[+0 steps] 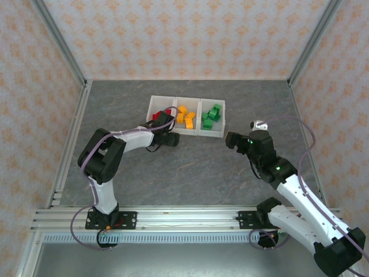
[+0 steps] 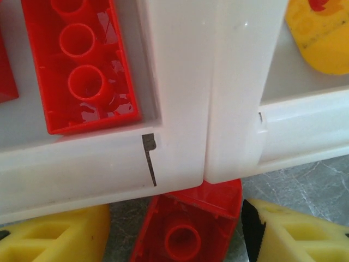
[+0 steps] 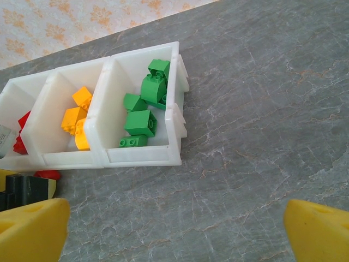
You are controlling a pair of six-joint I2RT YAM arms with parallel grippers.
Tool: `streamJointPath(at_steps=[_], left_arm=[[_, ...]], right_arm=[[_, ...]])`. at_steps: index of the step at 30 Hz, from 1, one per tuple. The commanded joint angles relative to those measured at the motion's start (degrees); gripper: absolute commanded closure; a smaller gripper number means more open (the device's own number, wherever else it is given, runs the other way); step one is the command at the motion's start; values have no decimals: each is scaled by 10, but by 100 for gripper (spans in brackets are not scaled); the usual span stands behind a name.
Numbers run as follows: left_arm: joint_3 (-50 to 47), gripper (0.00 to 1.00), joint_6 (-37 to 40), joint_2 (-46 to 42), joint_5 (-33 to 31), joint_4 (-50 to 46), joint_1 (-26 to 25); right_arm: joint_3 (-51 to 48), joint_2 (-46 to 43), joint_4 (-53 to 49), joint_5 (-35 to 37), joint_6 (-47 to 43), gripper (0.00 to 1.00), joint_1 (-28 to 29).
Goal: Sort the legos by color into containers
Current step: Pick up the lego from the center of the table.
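The containers [image 1: 187,134] are three joined white bins holding red legos [image 1: 157,115], orange-yellow legos [image 1: 185,115] and green legos [image 1: 211,114]. One red lego [image 2: 185,229] lies upside down on the table, touching the front wall [image 2: 180,82] where the red and yellow bins meet. My left gripper [image 2: 175,233] straddles it. The right pad sits at its edge, and a strip of table shows on the left side. Another red lego [image 2: 82,65] lies in the bin behind. My right gripper [image 3: 177,240] hangs open over bare table, right of the bins [image 3: 142,155].
Grey marbled table [image 1: 190,173] lies between the arms. Patterned walls and metal rails enclose the workspace. In the right wrist view the loose red lego [image 3: 48,174] and the left gripper's dark and yellow tip [image 3: 22,188] sit at the tray's front left corner.
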Motion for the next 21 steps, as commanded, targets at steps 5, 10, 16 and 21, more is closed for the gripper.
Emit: streamJointPath(at_steps=[5, 10, 16, 21], left_arm=[[-22, 45, -16, -32, -1, -31, -12], [-27, 54, -27, -53, -6, -34, -18], [-34, 67, -40, -83, -23, -31, -23], [-50, 75, -67, -124, -36, -31, -28]], right_arm=[[-10, 0, 4, 18, -2, 0, -1], [-10, 0, 6, 17, -1, 0, -1], [-10, -2, 1, 18, -1, 0, -1], [-10, -6, 0, 19, -2, 0, -1]])
